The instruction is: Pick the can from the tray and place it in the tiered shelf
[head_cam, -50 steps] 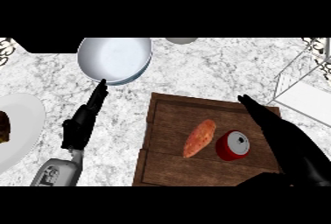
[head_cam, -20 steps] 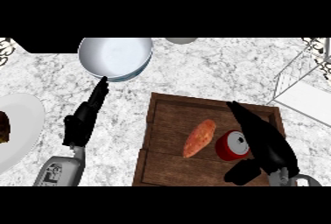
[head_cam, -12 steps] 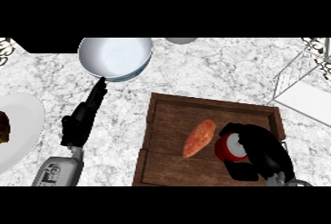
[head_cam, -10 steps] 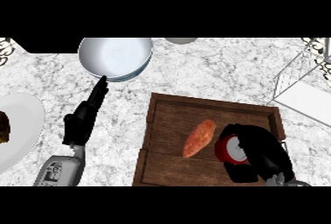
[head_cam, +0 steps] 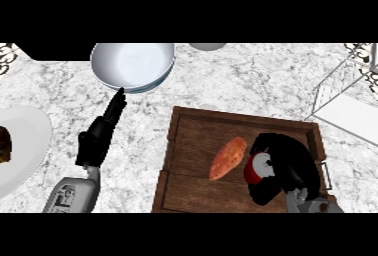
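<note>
Your right robot hand [head_cam: 284, 165] is curled round the can [head_cam: 257, 169] on the tray [head_cam: 193, 150]; expect it light, rigid, slick-walled, so grasp mid-body.

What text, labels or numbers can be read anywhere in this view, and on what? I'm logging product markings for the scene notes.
None can be read.
The red can, on the wooden tray and mostly hidden by the right hand curled round it, shows no legible label.
The grey forearm of the left hand carries small dark marks, too small to read.
</note>
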Robot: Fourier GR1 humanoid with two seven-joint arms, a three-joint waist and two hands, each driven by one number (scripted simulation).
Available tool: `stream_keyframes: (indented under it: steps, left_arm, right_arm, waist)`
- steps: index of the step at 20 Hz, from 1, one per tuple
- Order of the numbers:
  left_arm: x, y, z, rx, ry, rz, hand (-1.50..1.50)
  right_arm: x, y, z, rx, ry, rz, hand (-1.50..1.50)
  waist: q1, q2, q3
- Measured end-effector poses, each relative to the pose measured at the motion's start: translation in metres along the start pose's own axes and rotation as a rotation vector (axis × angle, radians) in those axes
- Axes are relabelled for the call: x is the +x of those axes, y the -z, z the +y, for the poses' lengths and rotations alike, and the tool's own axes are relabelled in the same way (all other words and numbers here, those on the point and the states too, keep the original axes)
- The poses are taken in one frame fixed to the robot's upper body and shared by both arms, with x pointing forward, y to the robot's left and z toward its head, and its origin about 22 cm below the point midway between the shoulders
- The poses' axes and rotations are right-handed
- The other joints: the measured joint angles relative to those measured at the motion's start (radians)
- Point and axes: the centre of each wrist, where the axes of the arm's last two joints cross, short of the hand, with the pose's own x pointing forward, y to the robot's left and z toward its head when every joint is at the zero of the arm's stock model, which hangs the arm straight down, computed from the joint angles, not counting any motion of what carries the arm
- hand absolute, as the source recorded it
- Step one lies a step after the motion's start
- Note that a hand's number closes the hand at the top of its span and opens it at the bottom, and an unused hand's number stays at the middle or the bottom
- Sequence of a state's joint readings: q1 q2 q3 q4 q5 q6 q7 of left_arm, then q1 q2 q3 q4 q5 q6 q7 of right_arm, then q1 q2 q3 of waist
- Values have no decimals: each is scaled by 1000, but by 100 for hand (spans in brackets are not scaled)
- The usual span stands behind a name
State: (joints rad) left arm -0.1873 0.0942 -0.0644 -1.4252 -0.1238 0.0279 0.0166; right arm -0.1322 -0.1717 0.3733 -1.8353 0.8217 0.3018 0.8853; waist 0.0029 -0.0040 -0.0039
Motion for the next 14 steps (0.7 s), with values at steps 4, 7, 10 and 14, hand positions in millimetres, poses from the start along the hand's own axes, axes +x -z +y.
stream_keyframes:
  steps: [4,7,10,14]
  left_arm:
    - [3,-1,0,-11,-2,3,0]
    - [6,1,4,-7,2,3,0]
    - [2,-1,1,-7,-3,0,0]
    - [1,-1,6,-5,0,3,0]
  right_arm:
    - [18,9,6,-99,95,157,150]
    - [33,19,9,-175,146,182,150]
    - [48,12,2,-279,248,143,150]
    - [65,0,-16,-430,342,69,150]
  waist:
    - [6,-1,-1]
    - [8,2,1]
    - [8,3,3]
    - [4,2,3]
